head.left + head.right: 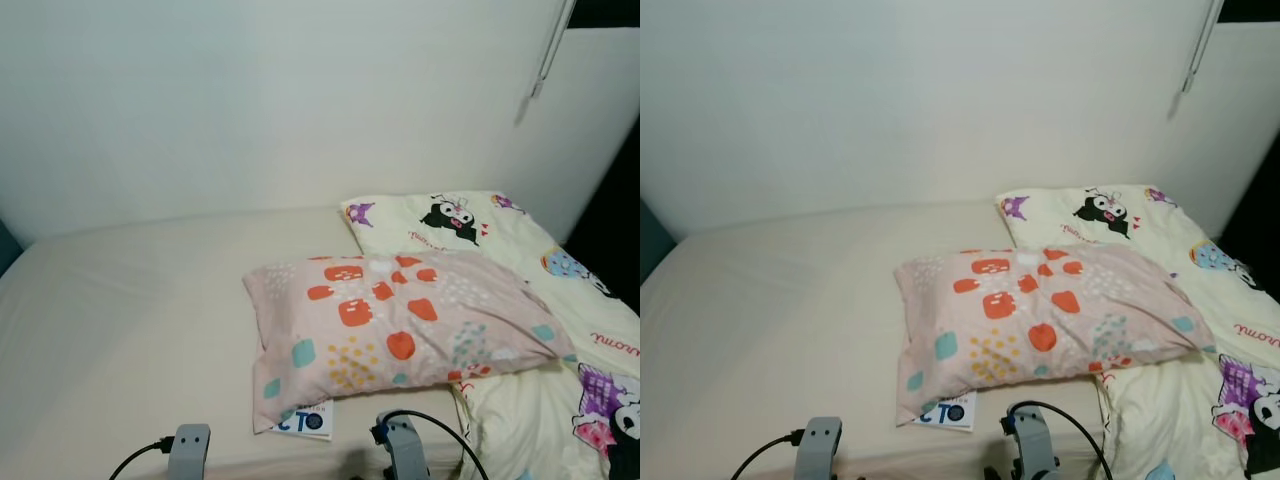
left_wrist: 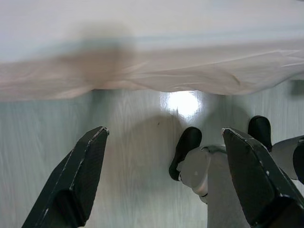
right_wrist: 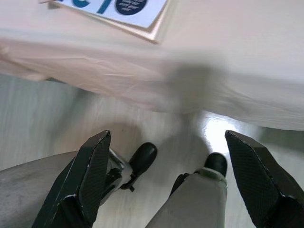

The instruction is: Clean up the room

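head views: pillow lies flat mid-bed, long axis along the front edge, overlapping the cartoon blanket and a booklet at that edge. left wrist: left gripper jaws spread, empty, hanging over floor. right wrist: right gripper same, below the bed edge, probably idle.

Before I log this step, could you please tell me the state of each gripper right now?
Left gripper: open, holding nothing, above the pale wood-grain floor.
Right gripper: open, holding nothing, by the cream-sheeted bed's edge.
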You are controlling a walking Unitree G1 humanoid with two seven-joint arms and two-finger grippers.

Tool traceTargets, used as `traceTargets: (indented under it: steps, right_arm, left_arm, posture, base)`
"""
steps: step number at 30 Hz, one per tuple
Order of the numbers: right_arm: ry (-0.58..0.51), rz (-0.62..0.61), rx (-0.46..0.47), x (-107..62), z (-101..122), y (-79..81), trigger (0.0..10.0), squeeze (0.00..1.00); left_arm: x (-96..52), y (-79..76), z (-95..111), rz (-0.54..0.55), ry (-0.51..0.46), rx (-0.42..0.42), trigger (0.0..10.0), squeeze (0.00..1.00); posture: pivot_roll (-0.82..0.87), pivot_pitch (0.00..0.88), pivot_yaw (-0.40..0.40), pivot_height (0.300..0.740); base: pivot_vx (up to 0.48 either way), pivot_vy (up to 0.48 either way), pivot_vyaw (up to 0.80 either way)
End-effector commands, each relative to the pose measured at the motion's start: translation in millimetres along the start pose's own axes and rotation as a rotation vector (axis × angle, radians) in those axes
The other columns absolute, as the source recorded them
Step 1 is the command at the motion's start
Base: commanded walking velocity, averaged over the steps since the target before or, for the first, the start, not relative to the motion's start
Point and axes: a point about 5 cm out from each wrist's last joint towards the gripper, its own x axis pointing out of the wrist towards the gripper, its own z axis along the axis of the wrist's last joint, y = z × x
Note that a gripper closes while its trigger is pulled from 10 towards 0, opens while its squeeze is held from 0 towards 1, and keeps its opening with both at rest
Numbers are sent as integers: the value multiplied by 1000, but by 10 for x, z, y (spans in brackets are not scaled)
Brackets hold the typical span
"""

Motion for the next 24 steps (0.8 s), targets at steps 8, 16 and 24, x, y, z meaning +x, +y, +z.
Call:
traceTargets:
  steps: [8,16,24]
  right_arm:
    - [-5,-1,9,3,14,1,10000,0]
    - [-9,-12,21,2,23,-10,10000,0]
    - [-14,-17,7,2,34,-15,10000,0]
  left_arm:
    - [-5,20,-36,9,16,-18,10000,0]
    - [0,-20,-30,-8,19,-15,10000,0]
    - [1,-62,-39,-44,27,17,10000,0]
  posture:
    - [-103,0,17,700]
    - [-110,0,22,700]
    - [-108,0,24,700]
  base:
    - [0,-165,688]
    - [0,0,605]
    - [0,-207,342]
